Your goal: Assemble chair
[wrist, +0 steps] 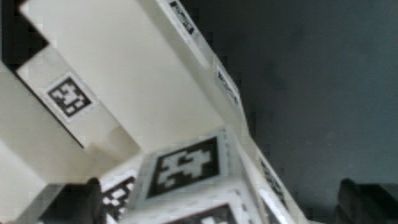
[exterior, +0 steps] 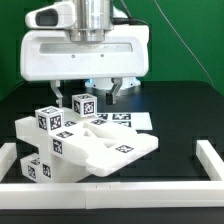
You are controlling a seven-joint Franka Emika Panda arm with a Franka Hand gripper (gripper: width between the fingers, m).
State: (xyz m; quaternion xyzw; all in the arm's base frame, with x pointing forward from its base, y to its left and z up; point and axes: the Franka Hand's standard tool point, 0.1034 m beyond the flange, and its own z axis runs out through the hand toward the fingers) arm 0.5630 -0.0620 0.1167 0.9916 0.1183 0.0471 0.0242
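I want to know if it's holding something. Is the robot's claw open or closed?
Open. The grey two-finger gripper hangs above the white blocky plastic chair parts, fingers spread, a small white marker block between them, not gripped.

One hand (exterior: pixel 104 92) hangs above one chunky white chair (exterior: pixel 85 145) assembly on one black tabletop (exterior: pixel 185 110). Just behind the hand lies one marker board (exterior: pixel 128 120). Three white border rails (exterior: pixel 215 168) edge the tabletop.
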